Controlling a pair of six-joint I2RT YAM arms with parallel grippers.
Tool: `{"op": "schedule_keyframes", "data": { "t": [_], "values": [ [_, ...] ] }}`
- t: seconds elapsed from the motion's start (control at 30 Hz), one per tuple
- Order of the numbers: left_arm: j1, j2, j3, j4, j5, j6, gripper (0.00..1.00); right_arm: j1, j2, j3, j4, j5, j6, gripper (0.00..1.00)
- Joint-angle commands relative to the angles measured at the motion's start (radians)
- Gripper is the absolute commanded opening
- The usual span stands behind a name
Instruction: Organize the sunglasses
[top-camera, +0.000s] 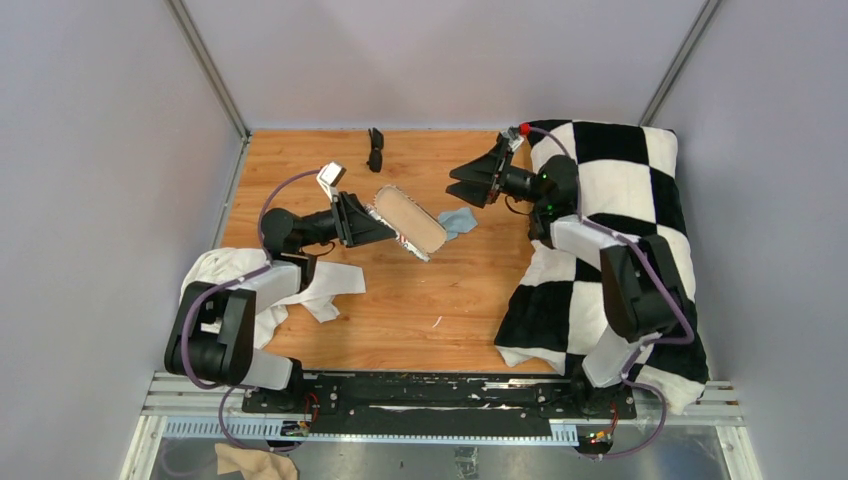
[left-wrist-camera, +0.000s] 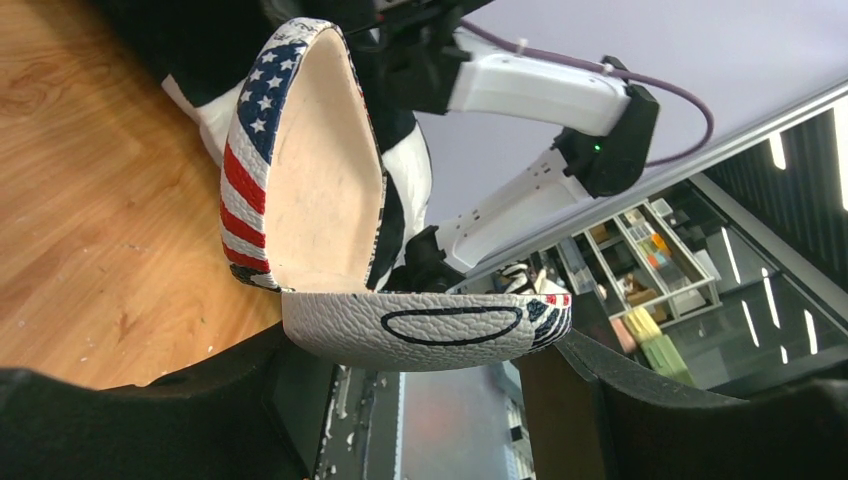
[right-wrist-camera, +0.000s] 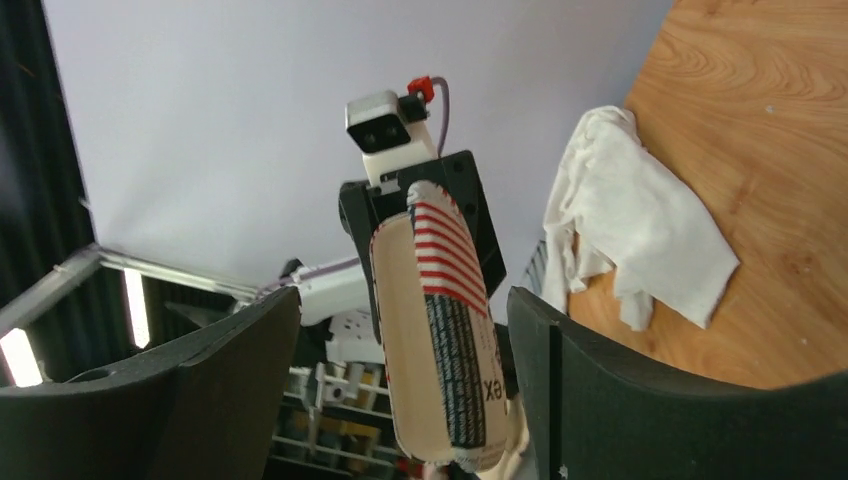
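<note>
Sunglasses (top-camera: 375, 148) lie folded at twelve o'clock on the table (top-camera: 420, 310). Left gripper (top-camera: 378, 218) grasps the open case (top-camera: 412, 224) mid-table; right gripper (top-camera: 455, 184), at its two o'clock, has fingers spread, empty.

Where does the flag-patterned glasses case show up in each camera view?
Top external: the case is mid-picture, held by the left gripper.
Left wrist: it is open and fills the middle, base between the fingers.
Right wrist: bottom centre, standing on end.
Shared landmark: the wooden table.
</note>
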Motion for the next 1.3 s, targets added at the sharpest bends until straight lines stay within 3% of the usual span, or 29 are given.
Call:
{"op": "schedule_keyframes", "data": {
  "t": [0.0,0.1,0.17,0.4,0.6,0.83,0.97,1.27],
  "values": [
    [0.006,-0.07,-0.014,-0.094,0.014,0.078,0.0,-0.008,-0.142,0.061,-0.549,-0.167,-0.589,0.83],
    [0.006,-0.1,-0.005,-0.157,0.018,0.118,0.0,0.003,-0.202,0.146,-0.911,-0.182,-0.901,0.89],
    [0.006,-0.114,0.002,-0.205,0.022,0.149,0.0,0.012,-0.213,0.184,-1.028,-0.211,-1.008,0.91],
    [0.005,-0.146,0.01,-0.315,0.028,0.222,0.0,0.089,-0.188,0.195,-0.974,-0.327,-1.05,0.92],
    [0.004,-0.159,0.01,-0.34,0.028,0.238,0.0,0.158,-0.156,0.235,-0.983,-0.335,-1.087,0.91],
    [0.002,-0.168,0.006,-0.34,0.029,0.24,0.0,0.177,-0.089,0.268,-0.944,-0.351,-1.038,0.7],
    [0.0,-0.169,0.004,-0.341,0.029,0.243,0.0,0.202,-0.066,0.272,-0.913,-0.375,-1.019,0.66],
    [-0.001,-0.163,0.004,-0.343,0.027,0.246,0.0,0.212,-0.042,0.274,-0.907,-0.382,-1.003,0.38]
  ]
}}
